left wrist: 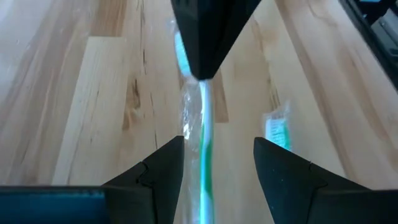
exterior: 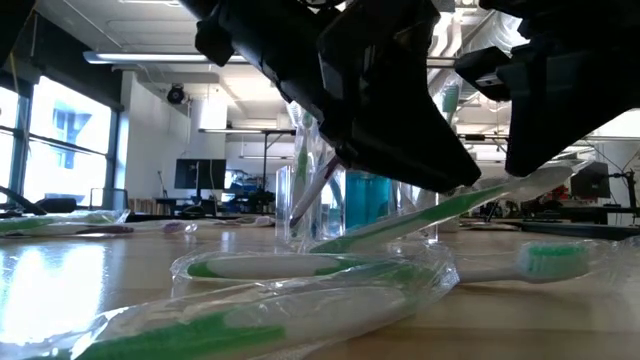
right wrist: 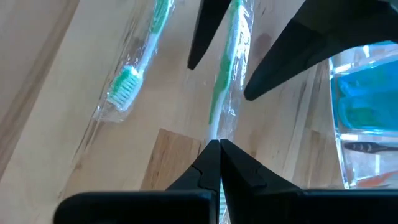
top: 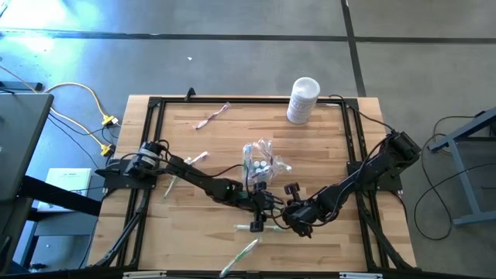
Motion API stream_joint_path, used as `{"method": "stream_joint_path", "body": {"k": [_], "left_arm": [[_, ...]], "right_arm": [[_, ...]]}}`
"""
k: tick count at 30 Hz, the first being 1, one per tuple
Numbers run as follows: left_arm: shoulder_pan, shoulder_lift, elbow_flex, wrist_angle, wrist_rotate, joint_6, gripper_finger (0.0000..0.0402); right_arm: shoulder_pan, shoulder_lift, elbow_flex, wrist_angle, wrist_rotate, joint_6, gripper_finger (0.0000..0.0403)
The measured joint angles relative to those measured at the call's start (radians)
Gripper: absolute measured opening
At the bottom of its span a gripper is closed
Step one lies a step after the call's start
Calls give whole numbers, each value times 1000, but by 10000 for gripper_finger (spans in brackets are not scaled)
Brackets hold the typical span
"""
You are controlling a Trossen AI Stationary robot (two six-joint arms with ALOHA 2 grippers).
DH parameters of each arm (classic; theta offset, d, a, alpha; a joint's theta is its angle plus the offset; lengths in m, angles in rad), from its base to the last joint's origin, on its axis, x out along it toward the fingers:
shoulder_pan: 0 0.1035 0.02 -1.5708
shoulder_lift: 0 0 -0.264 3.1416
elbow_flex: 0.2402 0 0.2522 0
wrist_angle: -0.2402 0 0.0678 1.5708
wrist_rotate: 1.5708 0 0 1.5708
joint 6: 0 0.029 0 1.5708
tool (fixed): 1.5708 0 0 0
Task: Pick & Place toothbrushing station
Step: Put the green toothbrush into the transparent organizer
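**Op:** High view showed both arms meeting near the middle of the surface [top: 194, 136], just in front of the cup [top: 260, 167]. My right claw [right wrist: 219, 149] was clenched, pinching one end of a wrapped green brush [right wrist: 225, 81]. My left claw [left wrist: 214, 158] was parted, one finger on each side of the same brush, not yet gripping as far as I could tell.

**Spotter:** Where was the brush?

**Op:** In the low view it slanted up off the wood, one end raised toward the claws, beside the cup, which already held brushes and teal tubes [exterior: 368, 200]. Another wrapped brush [right wrist: 134, 68] lay flat just beside it, and more lay nearer the front edge.

**Spotter:** What worried you?

**Op:** The handover. The right claw's hold looked like it sat on the neck, just below the bristles. If the left closed off-centre, the film could slide and the brush twist out. The two claws were nearly touching, so a small misjudged move could knock them together. And the cup was light and close; a swing of either arm could tip it.
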Motion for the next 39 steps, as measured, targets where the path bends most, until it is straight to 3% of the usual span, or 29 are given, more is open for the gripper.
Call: {"method": "stream_joint_path", "body": {"k": [20, 39], "left_arm": [[0, -1, 0, -6, 1, -15, 187], [0, -1, 0, -9, 12, -25, 187]], "right_arm": [[7, 0, 0, 59, 68, -79, 2], [75, -18, 0, 132, 253, -208, 2]]}}
